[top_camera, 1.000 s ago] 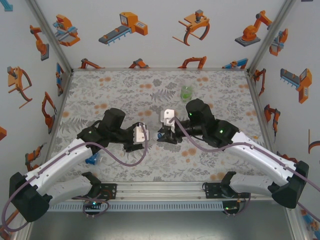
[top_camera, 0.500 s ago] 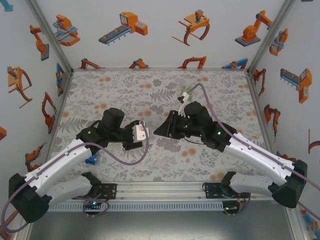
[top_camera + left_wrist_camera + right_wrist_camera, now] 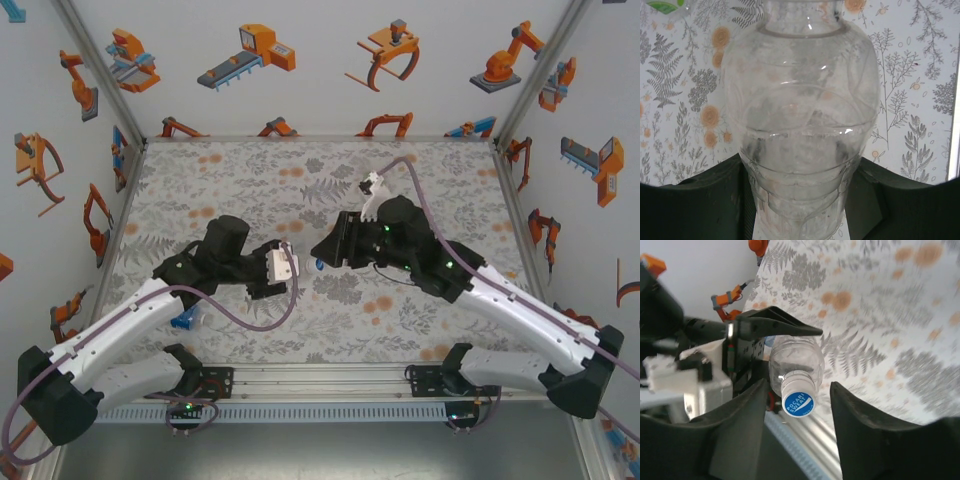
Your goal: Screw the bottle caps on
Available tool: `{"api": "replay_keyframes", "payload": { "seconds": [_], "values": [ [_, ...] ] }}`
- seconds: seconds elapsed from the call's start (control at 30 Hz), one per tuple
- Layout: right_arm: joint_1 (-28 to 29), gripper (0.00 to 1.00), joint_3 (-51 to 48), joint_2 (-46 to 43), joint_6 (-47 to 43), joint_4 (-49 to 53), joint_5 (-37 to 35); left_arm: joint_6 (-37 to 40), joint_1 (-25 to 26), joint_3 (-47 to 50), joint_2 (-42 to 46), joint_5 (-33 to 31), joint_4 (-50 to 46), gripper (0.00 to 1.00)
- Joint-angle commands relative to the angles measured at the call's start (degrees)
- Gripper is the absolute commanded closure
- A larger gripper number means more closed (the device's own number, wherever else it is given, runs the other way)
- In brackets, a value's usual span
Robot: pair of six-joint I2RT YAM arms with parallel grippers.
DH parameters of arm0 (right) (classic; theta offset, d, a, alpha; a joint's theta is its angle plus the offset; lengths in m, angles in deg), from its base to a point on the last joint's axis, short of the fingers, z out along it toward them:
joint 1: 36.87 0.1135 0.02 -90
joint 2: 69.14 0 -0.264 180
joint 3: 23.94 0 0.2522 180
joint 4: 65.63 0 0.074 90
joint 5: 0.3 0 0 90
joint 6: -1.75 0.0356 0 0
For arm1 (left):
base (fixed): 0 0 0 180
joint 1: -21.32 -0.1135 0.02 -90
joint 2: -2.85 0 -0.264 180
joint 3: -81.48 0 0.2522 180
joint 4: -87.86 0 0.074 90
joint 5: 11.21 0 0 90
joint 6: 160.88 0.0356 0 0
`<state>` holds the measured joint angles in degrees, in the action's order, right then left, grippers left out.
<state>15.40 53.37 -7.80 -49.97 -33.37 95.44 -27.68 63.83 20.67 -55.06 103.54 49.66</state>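
The left gripper is clamped on the lower body of the clear bottle. A dark finger presses against each side, and the neck points away from the gripper. Facing it, the right gripper has its fingers apart, one on either side of the bottle cap. The cap is white with a blue printed top and sits on the bottle's neck; neither finger touches it. The flower-patterned desk lies beneath both. Beyond the left gripper, off to its left, the edge of a green cup shows on the desk.
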Motion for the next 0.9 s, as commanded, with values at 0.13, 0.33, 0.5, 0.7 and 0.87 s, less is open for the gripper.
{"api": "replay_keyframes", "payload": {
  "seconds": [0.13, 0.33, 0.5, 0.7, 0.87],
  "values": [
    [0.1, 0.46, 1.8, -4.9, -49.5, 2.1, 18.5, 1.2, 0.3, -0.9, 0.8, 6.1, -0.9, 1.00],
    [0.1, 0.45, 7.3, -2.1, -71.6, 13.1, 26.7, 2.1, 0.3, -1.4, 0.7, 8.7, -2.1, 1.00],
    [0.2, 0.46, 4.1, -0.8, -72.2, 8.4, 28.7, 2.2, 0.2, -1.6, 0.4, 9.0, -2.5, 1.00],
    [0.2, 0.51, 0.1, -0.3, -70.8, 3.8, 29.3, 2.4, 0.2, -1.7, 0.4, 9.0, -2.8, 1.00],
    [0.2, 0.54, -1.1, 0.2, -70.0, 1.8, 29.6, 2.3, 0.2, -1.8, 0.3, 9.3, -2.8, 1.00]
  ]
}}
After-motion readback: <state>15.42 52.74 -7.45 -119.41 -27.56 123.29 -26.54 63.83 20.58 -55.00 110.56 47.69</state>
